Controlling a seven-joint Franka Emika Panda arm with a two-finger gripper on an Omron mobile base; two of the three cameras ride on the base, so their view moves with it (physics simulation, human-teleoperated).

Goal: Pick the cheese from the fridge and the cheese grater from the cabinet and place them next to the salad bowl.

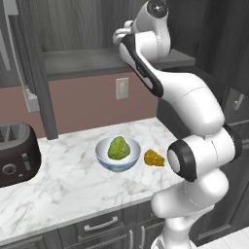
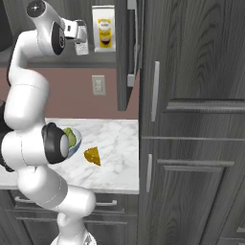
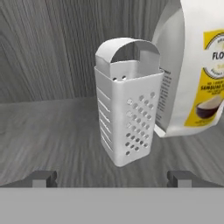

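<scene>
Cheese grater (image 3: pixel 127 105) upright on cabinet shelf (image 3: pixel 52 131), centred ahead of jaws; jaws wide open, holding nothing.

White-and-yellow bag (image 3: pixel 192 65) crowds cheese grater (image 3: pixel 127 105); its other side free

Cheese graters: one, a silver box grater (image 3: pixel 127 109) standing on the cabinet shelf (image 3: pixel 52 131)
Flour bags: one, white and yellow (image 3: pixel 197 65), just beside the grater
Cheese wedges: one, yellow-orange (image 1: pixel 154 158), lying on the counter
Salad bowls: one, pale blue-white with a green lettuce mound (image 1: pixel 117 153)
Toasters: one, dark (image 1: pixel 17 153), at the counter's left end
Wall outlets: one, white (image 1: pixel 122 88), on the pink back wall
Marble counters: one (image 1: pixel 68 185)
Drawer handles under the counter: one plainly seen, metal (image 1: pixel 100 225)
</scene>
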